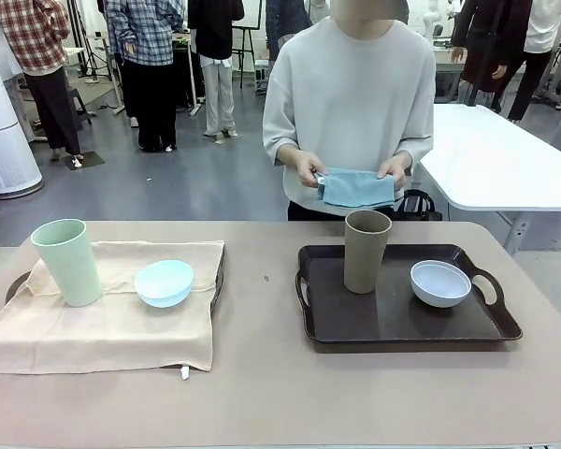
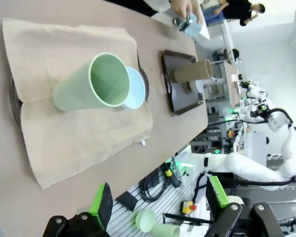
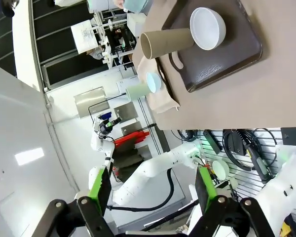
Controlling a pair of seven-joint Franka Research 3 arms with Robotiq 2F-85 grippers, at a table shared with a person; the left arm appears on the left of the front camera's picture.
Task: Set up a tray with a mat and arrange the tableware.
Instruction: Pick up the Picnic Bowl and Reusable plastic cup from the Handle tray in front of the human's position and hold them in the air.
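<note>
jaws spread; tapered tan cup (image 1: 366, 253) on glossy dark tray (image 1: 393, 323).

Noted: left gripper (image 2: 159, 195) has black linkage, round pivot screws and bright green pads (image 2: 99, 200). The right gripper (image 3: 151, 183) is of the same build. The right arm (image 2: 246, 167) is white with rounded segments. Person (image 1: 351, 56) wears a pale grey long-sleeved sweatshirt (image 1: 351, 103) with a round neck.

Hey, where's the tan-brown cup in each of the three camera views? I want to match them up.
Front view: the tan-brown cup stands upright right of centre, at the back left of the dark tray.
Left wrist view: upper right of centre, sideways in the picture, on that tray.
Right wrist view: top centre, over the tray's left end.
Shared landmark: the dark tray under the cup.
</note>
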